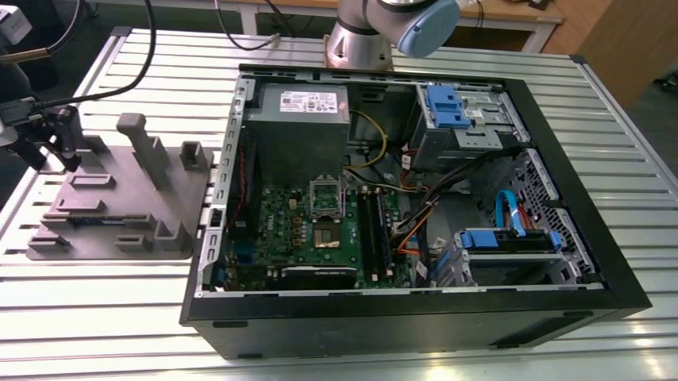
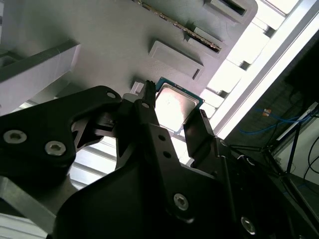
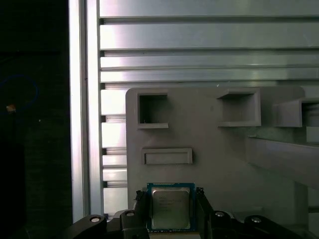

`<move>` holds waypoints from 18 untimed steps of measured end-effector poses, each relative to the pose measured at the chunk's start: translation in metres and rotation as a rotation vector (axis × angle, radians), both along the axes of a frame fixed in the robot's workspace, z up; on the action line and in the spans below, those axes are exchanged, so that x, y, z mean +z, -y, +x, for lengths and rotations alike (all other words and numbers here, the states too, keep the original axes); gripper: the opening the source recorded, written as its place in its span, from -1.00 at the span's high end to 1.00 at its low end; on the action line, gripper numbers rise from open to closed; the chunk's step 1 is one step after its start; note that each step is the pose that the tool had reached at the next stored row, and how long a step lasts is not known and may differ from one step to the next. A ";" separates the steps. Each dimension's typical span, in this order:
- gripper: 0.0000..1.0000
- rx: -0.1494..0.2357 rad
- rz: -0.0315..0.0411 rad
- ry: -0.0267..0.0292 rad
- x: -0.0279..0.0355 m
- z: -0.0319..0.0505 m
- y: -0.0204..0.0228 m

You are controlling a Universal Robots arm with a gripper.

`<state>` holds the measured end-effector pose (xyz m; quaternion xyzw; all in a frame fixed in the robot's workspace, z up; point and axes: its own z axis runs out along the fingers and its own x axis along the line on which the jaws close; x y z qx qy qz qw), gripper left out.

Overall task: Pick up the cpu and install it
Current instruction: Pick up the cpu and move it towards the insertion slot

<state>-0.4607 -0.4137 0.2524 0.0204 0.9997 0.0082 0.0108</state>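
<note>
The cpu (image 3: 170,208) sat between the fingertips of the pincer (image 3: 170,197), which was narrow and gripped two opposite edges of the chip. This was at a corner of the grey fixture tray (image 3: 214,149) on the slatted surface (image 1: 127,63). Whether the chip rested on the tray could not be told. The step probably called for a square, even grip and a level chip. The motherboard (image 1: 317,230) lay well apart.

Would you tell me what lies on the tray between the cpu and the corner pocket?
A low rectangular block lies between the cpu and the corner pocket on the tray, seen in the first wrist view.
</note>
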 end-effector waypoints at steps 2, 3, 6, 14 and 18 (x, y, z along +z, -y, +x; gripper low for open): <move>0.05 0.000 0.0000 0.0000 0.0023 0.0000 0.0000; 0.05 0.000 0.0000 0.0000 0.0025 0.0000 0.0000; 0.05 0.000 0.0000 0.0000 0.0030 0.0000 0.0000; 0.05 0.000 0.0000 0.0000 0.0047 0.0000 0.0000; 0.05 0.000 0.0000 0.0000 0.0057 0.0000 0.0000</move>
